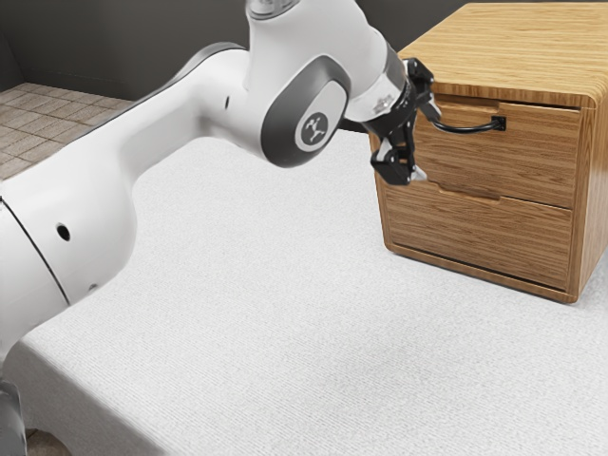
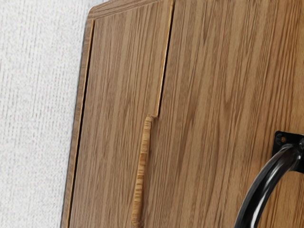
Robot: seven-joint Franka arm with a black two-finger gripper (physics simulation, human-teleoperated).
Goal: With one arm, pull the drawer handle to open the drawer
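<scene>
Black gripper (image 1: 401,175) hangs beside curved handle (image 1: 469,126) on wood-grained drawer (image 1: 518,161).

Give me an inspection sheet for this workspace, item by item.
surface: white textured table
job's things: wooden cabinet with two drawers; upper drawer looks shut, black handle on its front
clutter: nothing seen
grippers: tool hangs at the cabinet's front, by the handle's end on the exterior view's left; whether it grips cannot be told
cables: nothing seen
surroundings: tiled floor, dark wall
</scene>
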